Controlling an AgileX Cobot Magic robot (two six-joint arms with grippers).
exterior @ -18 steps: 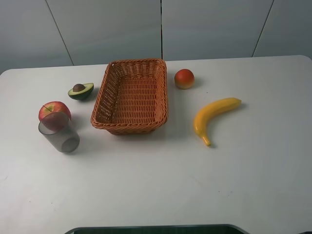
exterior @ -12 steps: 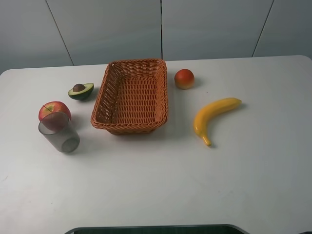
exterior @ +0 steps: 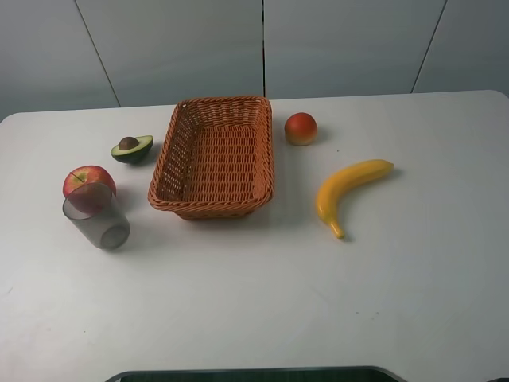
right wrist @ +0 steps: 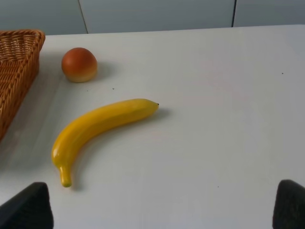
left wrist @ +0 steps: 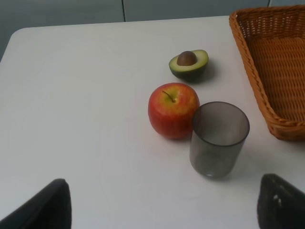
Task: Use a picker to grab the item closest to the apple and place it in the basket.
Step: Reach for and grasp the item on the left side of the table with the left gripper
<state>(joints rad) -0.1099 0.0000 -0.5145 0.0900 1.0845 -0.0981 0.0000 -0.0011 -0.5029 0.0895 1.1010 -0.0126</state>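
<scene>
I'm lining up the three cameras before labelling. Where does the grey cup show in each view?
Exterior high: the grey cup stands at the left, just in front of the apple.
Left wrist: the grey cup is near the middle, close against the apple.
Right wrist: not in it.
Shared landmark: the basket shows in all three.

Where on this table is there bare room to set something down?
The wide near strip of the table, in front of the cup, basket and banana, is bare; so is the right side beyond the banana. Crowded on the left: cup hard by the apple, avocado half just behind, basket close.
</scene>
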